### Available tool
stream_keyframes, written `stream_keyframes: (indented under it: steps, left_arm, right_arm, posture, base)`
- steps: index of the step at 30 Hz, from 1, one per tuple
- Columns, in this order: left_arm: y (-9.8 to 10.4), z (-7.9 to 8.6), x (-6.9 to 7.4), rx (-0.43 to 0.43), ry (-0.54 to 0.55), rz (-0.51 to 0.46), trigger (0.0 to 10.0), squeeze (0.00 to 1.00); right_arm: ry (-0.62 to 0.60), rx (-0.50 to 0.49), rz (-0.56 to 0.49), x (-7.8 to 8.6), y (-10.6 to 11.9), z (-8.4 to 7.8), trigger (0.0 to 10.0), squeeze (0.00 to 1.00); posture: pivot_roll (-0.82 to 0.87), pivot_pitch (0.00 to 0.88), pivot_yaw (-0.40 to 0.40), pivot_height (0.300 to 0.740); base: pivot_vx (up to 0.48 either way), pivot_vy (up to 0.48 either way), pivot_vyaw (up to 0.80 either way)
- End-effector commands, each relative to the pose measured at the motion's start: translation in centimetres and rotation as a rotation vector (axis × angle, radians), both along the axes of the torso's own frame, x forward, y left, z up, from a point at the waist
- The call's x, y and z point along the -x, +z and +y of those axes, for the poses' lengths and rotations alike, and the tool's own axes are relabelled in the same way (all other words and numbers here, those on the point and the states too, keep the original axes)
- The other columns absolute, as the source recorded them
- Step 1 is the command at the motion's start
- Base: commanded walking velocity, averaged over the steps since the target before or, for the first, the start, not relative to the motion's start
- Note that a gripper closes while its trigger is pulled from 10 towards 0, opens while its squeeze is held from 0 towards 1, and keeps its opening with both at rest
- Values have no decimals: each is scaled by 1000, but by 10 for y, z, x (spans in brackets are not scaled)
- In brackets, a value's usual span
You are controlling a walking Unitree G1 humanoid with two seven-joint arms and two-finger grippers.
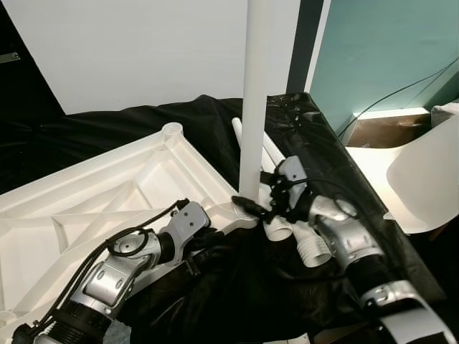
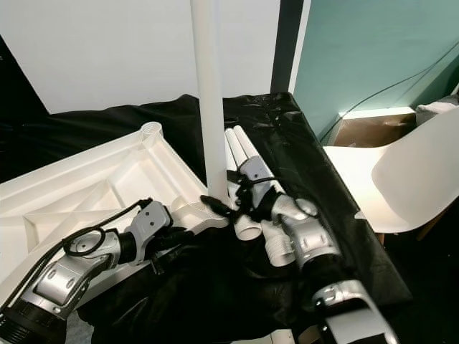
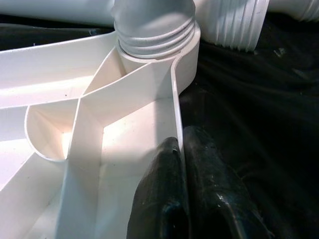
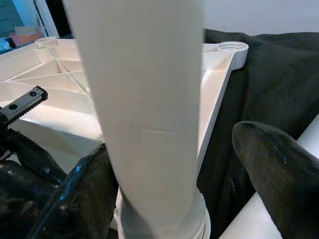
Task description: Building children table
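The white ribbed table top (image 1: 86,193) lies upside down on black cloth. A white leg (image 1: 254,93) stands upright in the threaded socket (image 3: 154,35) at its near corner. My right gripper (image 4: 169,174) is open around the leg's base: one finger (image 4: 75,199) touches it, while the other stands apart. My left gripper (image 3: 182,164) is shut on the thin rim wall of the table top, a little way from that socket. Two spare legs (image 1: 308,247) with threaded ends lie on the cloth under my right arm.
An empty socket (image 1: 172,130) sits at the far corner of the table top. A white chair (image 1: 430,172) stands to the right, with a cardboard box (image 1: 387,129) and a cable by the teal wall. The black cloth (image 1: 215,115) drapes over the work surface.
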State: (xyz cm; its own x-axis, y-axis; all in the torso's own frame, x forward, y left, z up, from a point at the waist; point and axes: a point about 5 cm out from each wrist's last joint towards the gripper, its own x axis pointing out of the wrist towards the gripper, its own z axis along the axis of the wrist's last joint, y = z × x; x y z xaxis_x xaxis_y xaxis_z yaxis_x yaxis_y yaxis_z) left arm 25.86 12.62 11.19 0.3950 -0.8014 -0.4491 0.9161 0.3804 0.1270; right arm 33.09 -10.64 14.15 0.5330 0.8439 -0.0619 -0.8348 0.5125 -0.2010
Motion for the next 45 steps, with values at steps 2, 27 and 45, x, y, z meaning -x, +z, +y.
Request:
stream_keyframes:
  steps: [2,27,45]
  left_arm:
    - [-20,-7,14,-26,-111,130,10000,0]
    - [-21,-5,18,-25,-105,133,10000,0]
    - [-20,-7,16,-24,-107,130,10000,0]
  right_arm:
    - [22,30,-24,-7,5,-1,10000,0]
    - [298,238,131,-5,-7,-21,0,0]
    - [-453,-364,-110,12,-4,25,0,0]
  posture:
    - [45,0,11,740]
    - [57,0,7,740]
    - [61,0,6,740]
  base:
    - [0,0,0]
    - [0,0,0]
    - [0,0,0]
